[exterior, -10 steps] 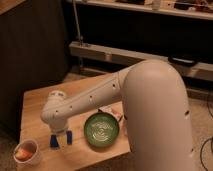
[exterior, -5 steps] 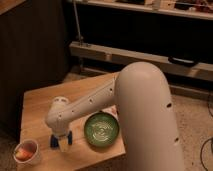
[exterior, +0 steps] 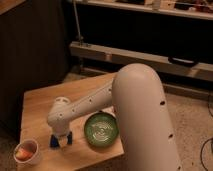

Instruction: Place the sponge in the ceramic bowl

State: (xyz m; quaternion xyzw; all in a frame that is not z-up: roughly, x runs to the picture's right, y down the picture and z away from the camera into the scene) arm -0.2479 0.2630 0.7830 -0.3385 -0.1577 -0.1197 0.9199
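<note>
Gripper (exterior: pixel 60 139) sits low over the front-left part of the desk (exterior: pixel 45 102), pointing down from the wrist of the white arm (exterior: pixel 135 107). The arm fills much of the frame. It enters from the bottom right, covers the desk's right side and is cut off at the lower edge, so the base is out of view.

The gripper's tip is dark and blends with the shadow under the wrist. Whether it is clamped or loose: cannot tell.

The sponge (exterior: pixel 52 143) shows only as dark-blue patches at desk level, one just left of the gripper and one just right of it. Its middle is hidden behind the gripper. Probably a single sponge with the gripper down across its middle, though the two patches cannot be joined for sure. It looks to be lying on the desk, but contact is hard to judge.

The sponge is outside the ceramic bowl (exterior: pixel 101 131). The bowl is green and glossy with rings inside, and stands just right of the gripper near the desk's front edge, apart from the sponge. The arm partly covers its upper-right rim.

A white cup (exterior: pixel 35 148) with orange contents stands at the front-left corner, left of the gripper, near it but apart.

Behind the desk a metal rail (exterior: pixel 150 57) runs across. The rest of the background is too dim to make out.
</note>
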